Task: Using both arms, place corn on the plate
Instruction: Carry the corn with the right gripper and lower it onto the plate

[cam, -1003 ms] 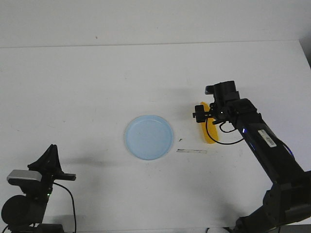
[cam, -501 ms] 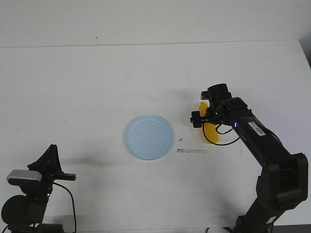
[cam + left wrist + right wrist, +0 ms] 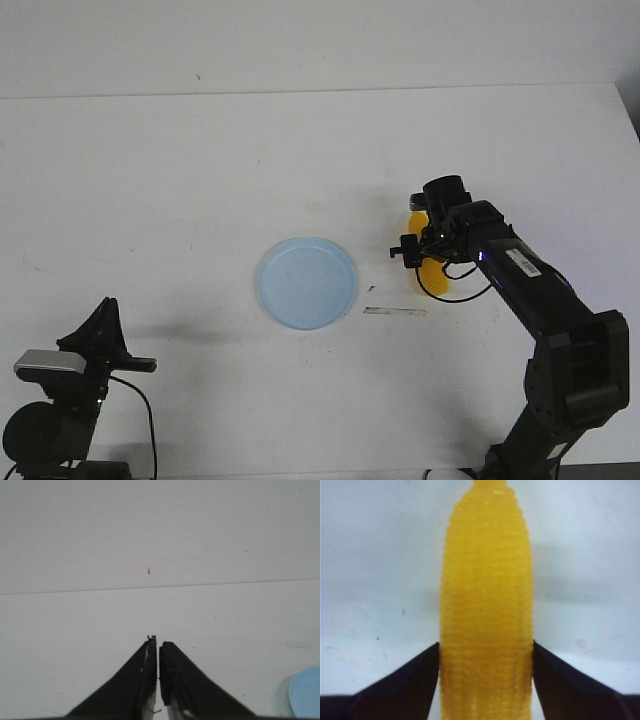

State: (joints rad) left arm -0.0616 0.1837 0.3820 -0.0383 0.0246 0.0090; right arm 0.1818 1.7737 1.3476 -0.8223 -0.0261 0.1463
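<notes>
The yellow corn (image 3: 433, 280) lies on the white table, to the right of the pale blue plate (image 3: 307, 282). My right gripper (image 3: 424, 250) is down over the corn, which sticks out on both sides of it. In the right wrist view the corn (image 3: 487, 580) fills the space between the two black fingers (image 3: 415, 680), which touch its sides; the right gripper (image 3: 486, 647) is closing on it. My left gripper (image 3: 106, 305) rests at the front left, far from the plate. In the left wrist view the left gripper (image 3: 158, 642) is shut and empty, with the plate's edge (image 3: 306, 692) in a corner.
A thin grey strip (image 3: 395, 311) lies on the table between the plate and the corn. A small dark mark (image 3: 372, 287) is beside the plate. The table's far edge (image 3: 320, 92) meets a white wall.
My right arm has swung and lowered over the corn, and the gripper now covers the cob's middle. The corn, the plate and the left arm have stayed in place.
</notes>
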